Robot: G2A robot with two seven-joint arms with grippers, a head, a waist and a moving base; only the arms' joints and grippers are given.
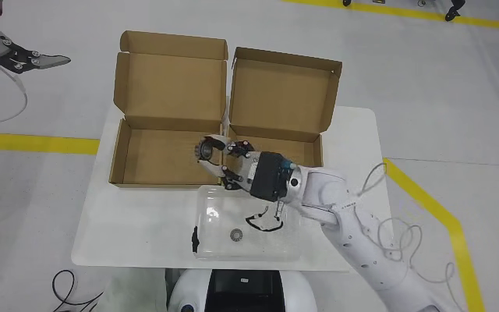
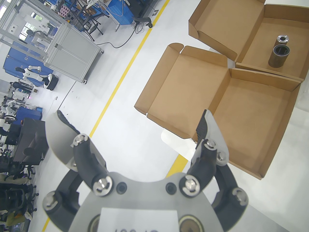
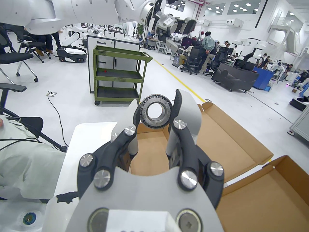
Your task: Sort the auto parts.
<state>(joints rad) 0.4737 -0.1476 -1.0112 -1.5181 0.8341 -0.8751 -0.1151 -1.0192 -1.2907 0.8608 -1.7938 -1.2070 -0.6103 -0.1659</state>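
Right gripper [image 3: 156,108] clamps bearing [image 3: 154,122] above box [image 1: 156,156], well clear of its walls.

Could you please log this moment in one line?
right gripper shut on bearing over left box | left gripper open, off table | tray holds parts

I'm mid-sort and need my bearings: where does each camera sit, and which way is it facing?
Top view: above the arms, looking down at the table, two cardboard boxes and the right arm.
Left wrist view: raised off the table's side, looking down over both boxes; its open left pincer shows.
Right wrist view: over the boxes, facing out into the room; right pincer grips a bearing, left arm beyond.
Shared: every view shows the boxes.
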